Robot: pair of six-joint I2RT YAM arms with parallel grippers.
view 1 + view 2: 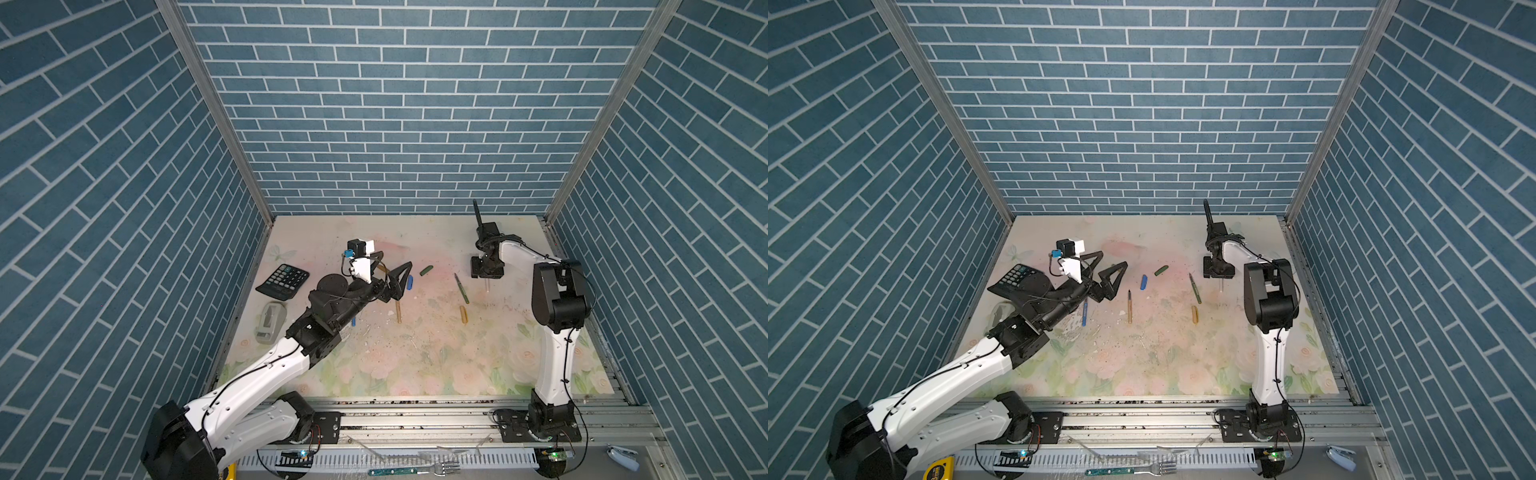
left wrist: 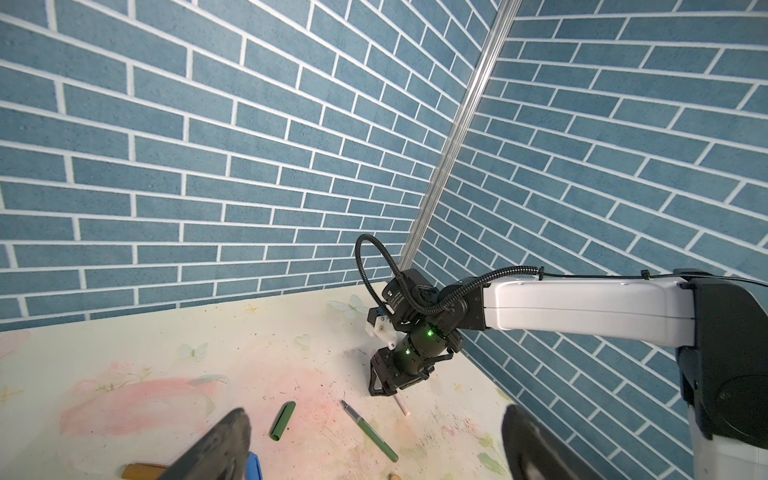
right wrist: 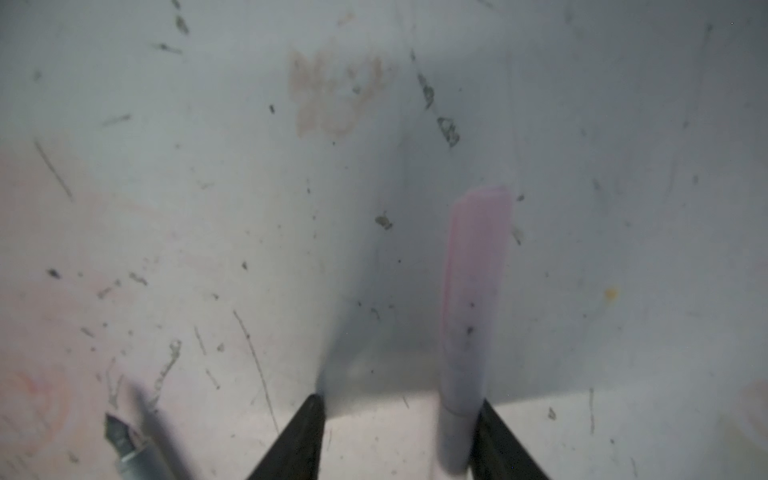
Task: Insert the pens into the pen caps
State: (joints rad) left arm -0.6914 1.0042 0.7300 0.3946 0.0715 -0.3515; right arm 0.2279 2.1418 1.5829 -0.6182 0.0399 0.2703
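A floral-patterned table (image 1: pixel 415 374) sits inside blue brick-patterned walls, with two robot arms reaching over it. The right gripper (image 3: pixel 399 400) points down near the far right of the table, its jaws parted. A pale pink pen (image 3: pixel 473 291) lies flat on the table between them, against one finger only, so it is not clamped. Its image is blurred, and it rests on the tabletop along its length. The left gripper (image 1: pixel 1113 258) hovers over the middle left with its jaws spread wide and nothing between them. Loose on the table between the arms lie a blue cap (image 1: pixel 1143 282), a green cap (image 1: pixel 1160 271), a green pen (image 1: pixel 1195 288), a gold pen (image 1: pixel 1129 307) and a gold cap (image 1: pixel 1195 314). A blue pen (image 1: pixel 1084 312) lies partly under the left arm. A black calculator (image 1: pixel 283 281) rests at the left edge.
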